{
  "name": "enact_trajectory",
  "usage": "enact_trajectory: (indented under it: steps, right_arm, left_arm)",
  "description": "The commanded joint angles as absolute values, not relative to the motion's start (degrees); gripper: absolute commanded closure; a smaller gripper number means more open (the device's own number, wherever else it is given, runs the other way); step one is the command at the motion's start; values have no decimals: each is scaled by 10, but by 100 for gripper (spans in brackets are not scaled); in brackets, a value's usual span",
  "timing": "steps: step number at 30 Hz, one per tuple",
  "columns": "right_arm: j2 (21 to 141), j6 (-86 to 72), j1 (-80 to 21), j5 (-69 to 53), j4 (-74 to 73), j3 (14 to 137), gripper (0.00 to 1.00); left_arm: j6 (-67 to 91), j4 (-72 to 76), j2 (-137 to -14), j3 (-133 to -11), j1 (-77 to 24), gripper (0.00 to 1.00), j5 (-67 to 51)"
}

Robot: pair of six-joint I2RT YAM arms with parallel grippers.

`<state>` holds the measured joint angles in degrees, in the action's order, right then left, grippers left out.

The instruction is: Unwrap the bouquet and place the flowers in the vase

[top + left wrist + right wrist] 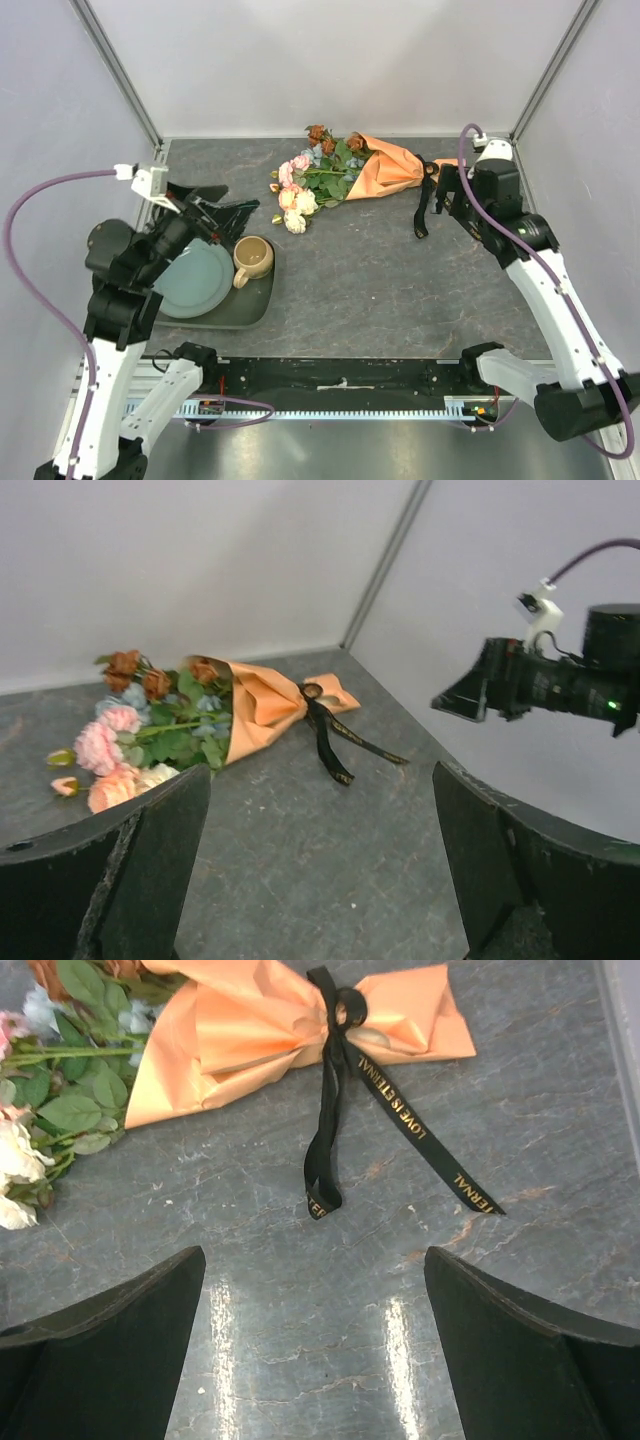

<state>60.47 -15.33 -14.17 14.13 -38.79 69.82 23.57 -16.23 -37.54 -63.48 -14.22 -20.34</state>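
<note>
Right wrist view: the right claw (312,1260), jaws spread wide and empty, hangs over the grey bench (300,1360). The bouquet of pink, cream and rust flowers in orange-tan kraft paper (250,1030) lies just ahead of it, its black lettered ribbon (335,1110) trailing toward the claw. The left claw (222,205), also wide open, hangs well apart from the bouquet, beside a dark green tray (265,292).

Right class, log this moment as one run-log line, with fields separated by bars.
bouquet wrapped, lying on table | ribbon tied | left gripper open, empty | right gripper open, empty, near ribbon
</note>
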Motion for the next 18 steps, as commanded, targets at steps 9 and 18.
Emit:
enact_trajectory:
  steps: [9, 18]
  right_arm:
    - [819, -185, -146, 97, -233, 706, 2]
    - [1055, -195, -55, 48, -203, 850, 2]
  left_arm:
    - [265, -162, -515, -578, -167, 17, -489]
    - [291, -135, -525, -485, -298, 11, -434]
